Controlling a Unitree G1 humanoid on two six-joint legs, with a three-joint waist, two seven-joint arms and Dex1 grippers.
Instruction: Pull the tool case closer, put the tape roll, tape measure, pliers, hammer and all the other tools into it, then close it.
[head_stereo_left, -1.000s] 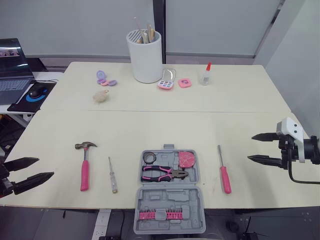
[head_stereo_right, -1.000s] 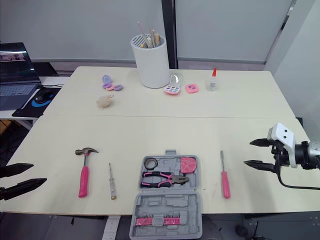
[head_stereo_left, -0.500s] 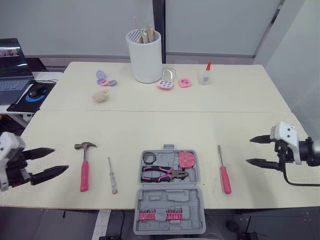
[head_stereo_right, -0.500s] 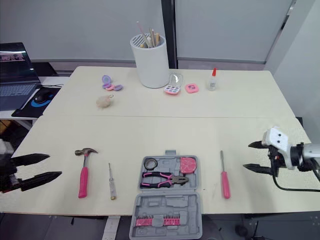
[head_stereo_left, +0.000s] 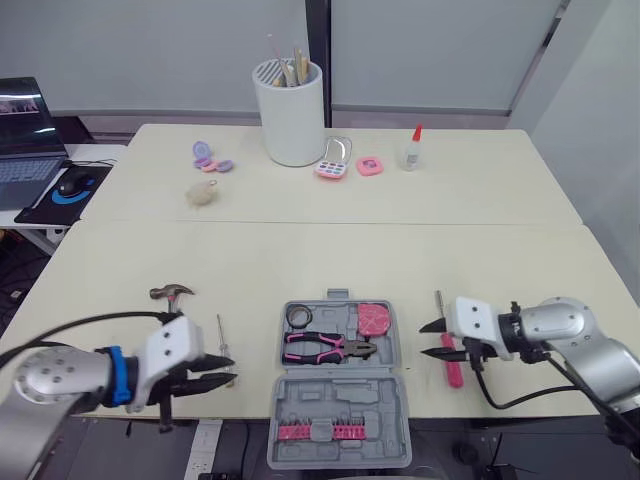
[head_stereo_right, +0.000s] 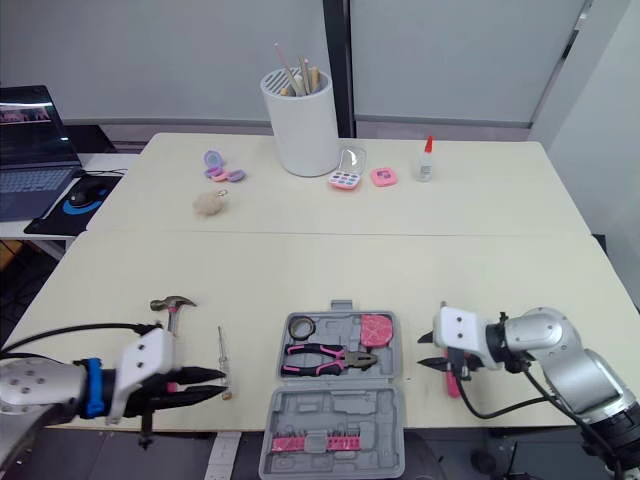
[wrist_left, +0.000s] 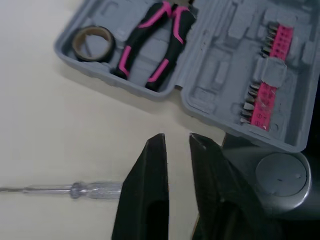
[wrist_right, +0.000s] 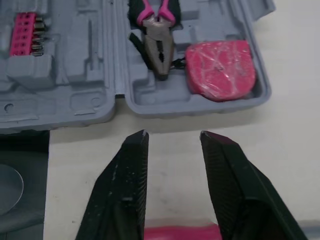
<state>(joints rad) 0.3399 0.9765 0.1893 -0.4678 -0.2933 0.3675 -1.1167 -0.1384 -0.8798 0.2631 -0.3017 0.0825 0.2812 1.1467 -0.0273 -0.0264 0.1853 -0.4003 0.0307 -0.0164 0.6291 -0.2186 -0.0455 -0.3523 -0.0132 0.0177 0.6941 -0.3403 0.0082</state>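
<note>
The grey plastic tool case (head_stereo_left: 335, 398) was seen lying open at the near edge of the cream table (head_stereo_left: 300, 250), between the two grippers. The black-and-pink pliers (head_stereo_left: 318, 348), the dark tape roll (head_stereo_left: 297, 316) and the pink tape measure (head_stereo_left: 374, 319) were held in its tray. The left gripper (head_stereo_left: 232, 370), its fingers narrowly parted and empty, was placed by the clear-handled screwdriver (wrist_left: 75, 189). The right gripper (head_stereo_left: 424, 339), spread wider and empty, was positioned over the pink-handled screwdriver (head_stereo_left: 439, 305). The steel-headed hammer (head_stereo_left: 172, 292) was seen outside the case.
</note>
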